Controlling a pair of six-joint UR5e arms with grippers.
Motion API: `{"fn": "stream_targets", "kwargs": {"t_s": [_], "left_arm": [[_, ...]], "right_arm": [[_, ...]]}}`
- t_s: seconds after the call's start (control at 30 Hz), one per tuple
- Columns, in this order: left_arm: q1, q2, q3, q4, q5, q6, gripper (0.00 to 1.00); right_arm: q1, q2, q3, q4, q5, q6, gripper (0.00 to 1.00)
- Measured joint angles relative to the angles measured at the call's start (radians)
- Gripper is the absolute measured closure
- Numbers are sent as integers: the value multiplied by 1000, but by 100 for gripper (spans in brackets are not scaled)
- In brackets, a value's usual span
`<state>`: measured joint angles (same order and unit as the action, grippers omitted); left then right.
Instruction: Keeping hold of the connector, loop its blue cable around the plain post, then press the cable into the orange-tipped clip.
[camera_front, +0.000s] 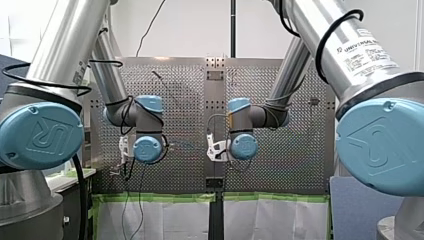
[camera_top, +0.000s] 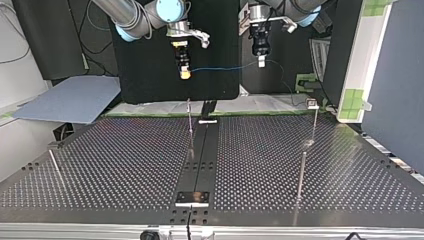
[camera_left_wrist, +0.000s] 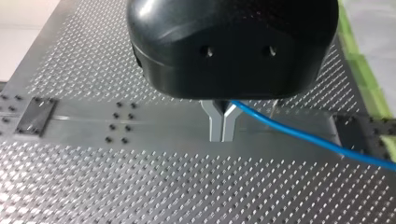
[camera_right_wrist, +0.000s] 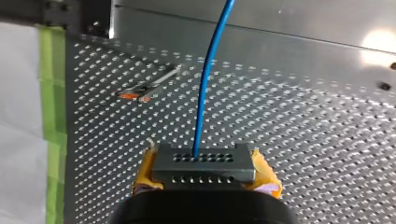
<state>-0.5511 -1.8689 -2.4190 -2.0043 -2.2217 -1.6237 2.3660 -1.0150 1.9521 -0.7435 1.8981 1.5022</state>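
My right gripper (camera_right_wrist: 204, 181) has its yellow pads shut on a grey connector (camera_right_wrist: 205, 161). A blue cable (camera_right_wrist: 205, 84) leaves the connector and runs straight ahead. Ahead and to one side, near the green tape, the orange-tipped clip (camera_right_wrist: 135, 95) stands on the plate. My left gripper (camera_left_wrist: 222, 134) has its metal fingers shut on the blue cable (camera_left_wrist: 299, 135), which trails off sideways. In the top view both grippers hang high over the table's far edge: my right gripper (camera_top: 185, 74) at the left and my left gripper (camera_top: 261, 62) at the right, with the cable (camera_top: 225, 67) stretched between them.
Thin metal posts rise from the perforated table at the top view's far middle (camera_top: 190, 125), near right (camera_top: 301, 175) and near left (camera_top: 55, 167). A post with a small block on top (camera_top: 313, 105) stands far right. A dark rail (camera_top: 200, 160) runs down the middle.
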Motion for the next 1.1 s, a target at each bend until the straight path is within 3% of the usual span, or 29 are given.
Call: {"fn": "stream_targets", "kwargs": {"t_s": [0.4, 0.6, 1.1], "left_arm": [[18, 107, 89, -107, -102, -22, 99], [21, 174, 157, -174, -150, -28, 99], [34, 316, 299, -316, -190, -28, 99]], "right_arm": [[-16, -103, -95, 103, -72, 9, 100], [-34, -160, -152, 159, -108, 10, 100], [-93, -296, -294, 301, -204, 9, 100]]}}
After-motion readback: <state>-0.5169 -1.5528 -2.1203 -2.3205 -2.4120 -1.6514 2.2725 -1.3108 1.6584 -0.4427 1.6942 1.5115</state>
